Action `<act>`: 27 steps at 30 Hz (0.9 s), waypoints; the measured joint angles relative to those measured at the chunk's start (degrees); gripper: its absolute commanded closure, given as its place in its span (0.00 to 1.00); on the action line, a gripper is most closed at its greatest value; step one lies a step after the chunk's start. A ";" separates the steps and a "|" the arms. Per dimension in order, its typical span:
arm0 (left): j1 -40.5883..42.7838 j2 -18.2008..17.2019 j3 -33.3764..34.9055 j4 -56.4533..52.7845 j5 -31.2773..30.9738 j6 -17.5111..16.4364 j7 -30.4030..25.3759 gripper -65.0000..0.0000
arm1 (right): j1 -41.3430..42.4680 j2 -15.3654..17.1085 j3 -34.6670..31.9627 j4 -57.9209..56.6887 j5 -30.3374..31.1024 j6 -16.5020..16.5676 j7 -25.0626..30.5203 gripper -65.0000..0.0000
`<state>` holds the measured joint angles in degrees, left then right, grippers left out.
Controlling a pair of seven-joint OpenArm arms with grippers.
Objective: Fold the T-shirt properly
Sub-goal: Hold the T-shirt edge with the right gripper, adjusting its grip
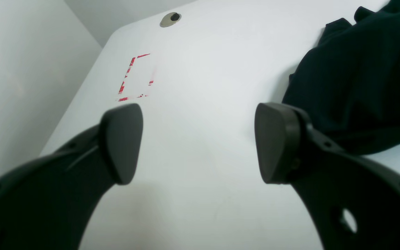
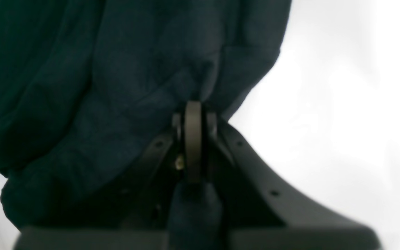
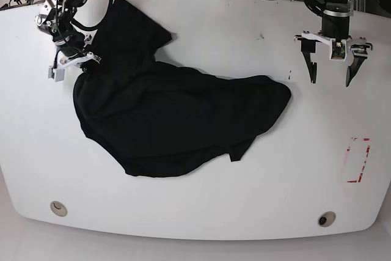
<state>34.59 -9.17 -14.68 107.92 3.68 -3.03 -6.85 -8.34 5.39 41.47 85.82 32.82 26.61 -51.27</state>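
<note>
black t-shirt (image 3: 171, 114) lies crumpled on the white counter (image 3: 244, 200), long axis from far left to right. right fingers (image 2: 193, 114) pinch its far-left edge; left fingers (image 1: 276, 142) spread, holding nothing, beside it.

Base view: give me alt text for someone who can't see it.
A crumpled black T-shirt lies across the middle of a white table, unfolded. The right gripper, at the view's left, is shut on the T-shirt's edge; the left gripper hangs open over bare table at the view's right, apart from the cloth. A red-marked rectangle sits near the right edge.
</note>
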 measured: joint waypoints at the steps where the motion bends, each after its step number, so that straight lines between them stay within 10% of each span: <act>1: -0.04 0.00 0.00 0.00 0.04 0.02 -0.02 0.27 | -0.02 0.00 -0.04 0.00 0.02 -0.02 -0.04 1.00; 16: -0.04 -0.28 0.02 0.04 1.05 0.00 -0.92 0.27 | -3.30 -0.83 0.17 5.62 -0.87 -0.63 -2.56 0.76; 27: -1.14 0.07 0.07 0.24 1.44 0.20 -1.81 0.27 | -4.31 -1.25 -0.22 11.32 -1.11 -1.07 -5.97 0.82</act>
<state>33.45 -9.10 -14.61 108.16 5.13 -2.83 -8.67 -12.64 4.14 41.25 97.14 31.70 25.54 -57.23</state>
